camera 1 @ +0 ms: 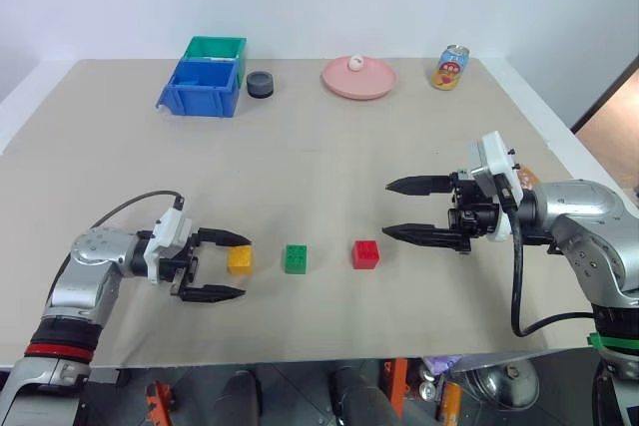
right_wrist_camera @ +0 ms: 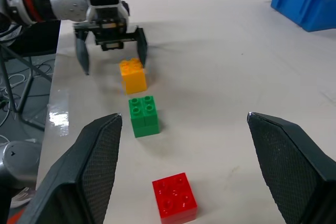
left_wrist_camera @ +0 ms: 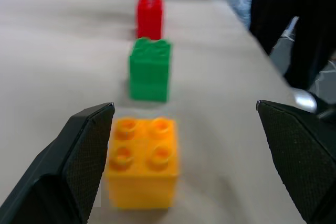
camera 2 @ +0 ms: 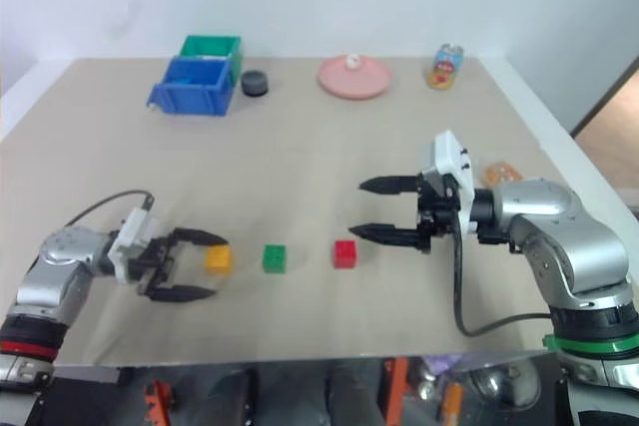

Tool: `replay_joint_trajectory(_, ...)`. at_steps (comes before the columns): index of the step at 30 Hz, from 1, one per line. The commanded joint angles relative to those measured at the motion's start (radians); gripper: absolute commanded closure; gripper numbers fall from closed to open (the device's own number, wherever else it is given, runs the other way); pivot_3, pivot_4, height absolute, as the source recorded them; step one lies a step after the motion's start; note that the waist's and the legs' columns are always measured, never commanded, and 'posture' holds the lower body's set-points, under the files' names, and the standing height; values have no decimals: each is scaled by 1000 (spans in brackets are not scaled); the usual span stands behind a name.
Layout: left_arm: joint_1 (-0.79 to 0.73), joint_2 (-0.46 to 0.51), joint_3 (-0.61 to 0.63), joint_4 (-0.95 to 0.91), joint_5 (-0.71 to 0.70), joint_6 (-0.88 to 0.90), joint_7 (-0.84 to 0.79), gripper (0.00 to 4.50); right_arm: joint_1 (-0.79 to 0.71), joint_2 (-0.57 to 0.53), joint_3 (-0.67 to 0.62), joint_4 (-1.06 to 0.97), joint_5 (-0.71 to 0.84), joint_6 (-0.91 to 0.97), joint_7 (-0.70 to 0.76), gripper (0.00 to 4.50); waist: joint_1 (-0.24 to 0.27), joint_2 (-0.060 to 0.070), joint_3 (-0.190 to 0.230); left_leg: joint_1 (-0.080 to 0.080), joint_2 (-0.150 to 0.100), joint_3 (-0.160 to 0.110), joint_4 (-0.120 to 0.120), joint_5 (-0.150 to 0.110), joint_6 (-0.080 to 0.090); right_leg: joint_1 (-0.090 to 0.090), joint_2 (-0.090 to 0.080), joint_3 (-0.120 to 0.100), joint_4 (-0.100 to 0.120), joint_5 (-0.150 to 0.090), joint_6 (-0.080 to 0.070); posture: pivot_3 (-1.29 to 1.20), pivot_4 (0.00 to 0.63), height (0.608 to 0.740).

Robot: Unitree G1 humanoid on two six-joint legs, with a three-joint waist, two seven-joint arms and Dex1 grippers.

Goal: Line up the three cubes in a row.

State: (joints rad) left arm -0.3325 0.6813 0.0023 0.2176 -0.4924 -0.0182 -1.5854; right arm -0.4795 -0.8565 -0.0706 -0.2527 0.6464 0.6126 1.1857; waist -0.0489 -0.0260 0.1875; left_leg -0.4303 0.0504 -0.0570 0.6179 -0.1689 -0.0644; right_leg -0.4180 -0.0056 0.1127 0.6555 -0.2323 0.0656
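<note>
Yellow cube, nearest the front edge of the bench, sits between the spread fingers of the left end effector, with a gap on each side; nothing is pinched. Taking this cube as landmark: the green cube stands just to its right, apart from it, and the red cube stands further right again, also apart. All three rest upright, studs up, on the bench near its front edge. Their line runs left to right across the bench, and in the left wrist view the three fall one behind another with only a slight sideways offset, so the row appears essentially formed.

The right end effector hangs to the right of the red cube, well away from the yellow cube, its fingers spread wide and empty, pointing back along the row. The left arm is by far the nearer to the yellow cube; the right is the nearer to the red.

The relation that governs any coming move is that the yellow cube lies straight ahead of the left end effector, along the row's own axis. A straight withdrawal to the left should therefore clear it, whereas a sideways drift could knock it out of line.

Far behind the yellow cube, at the back of the bench, stand a blue bin with a green bin behind it, a dark round object, a pink plate and a can.
</note>
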Motion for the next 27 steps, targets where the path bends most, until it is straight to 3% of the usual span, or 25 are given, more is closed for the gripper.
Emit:
replay_joint_trajectory(1, -17, 16, 82, -54, -29, -6, 67, 29, -11, -8, -8, -4, 0, -17, 15, 565, 1, 0, 0, 0, 0, 0, 0, 0, 0, 0, 0, 0, 0, 0, 0, 0, 150, 736)
replay_joint_trajectory(4, -34, 7, 122, -71, -31, -19, 128, 29, -9, -5, -8, -5, -1, -18, 19, 565, 1, 0, 0, 0, 0, 0, 0, 0, 0, 0, 0, 0, 0, 0, 0, 0, 150, 736)
replay_joint_trajectory(8, -89, -64, 218, -62, -29, -55, 348, 29, -6, -1, -7, -10, 3, -15, 17, 565, 3, 0, 0, 0, 0, 0, 0, 0, 0, 0, 0, 0, 0, 0, 0, 0, 150, 736)
replay_joint_trajectory(12, -40, -93, 248, -161, -34, -13, 469, 29, -8, -1, -5, -8, 2, -15, 20, 565, -2, 0, 0, 0, 0, 0, 1, 0, 0, 1, 0, 0, 0, 1, 2, 0, 150, 736)
replay_joint_trajectory(17, 109, -147, 323, -382, -118, 268, 817, 29, -18, 12, 0, 25, -33, -40, -5, 565, -3, 0, 0, 0, 1, 0, 0, 0, 0, 0, 0, 0, 0, 2, 5, 0, 150, 736)
replay_joint_trajectory(20, 198, -237, 391, -508, -158, 382, 1071, 29, -36, 58, -30, 102, -67, -70, -86, 565, -1, 0, 0, 0, 0, 0, 0, 0, 0, 1, 0, 0, 0, 3, 5, 0, 150, 736)
replay_joint_trajectory(22, 241, -267, 404, -570, -191, 447, 1147, 29, -47, 84, -49, 157, -85, -79, -139, 565, -1, -1, 0, 0, 0, 0, 2, 0, 0, 2, 0, 0, 0, 3, 5, 0, 150, 736)
replay_joint_trajectory(27, 321, -368, 397, -673, -122, 491, 1379, 29, -15, 190, -128, 282, -137, -146, -338, 565, 3, -2, 0, 2, 0, 0, 6, 1, 0, 6, 0, 1, -1, 3, 3, 0, 150, 736)
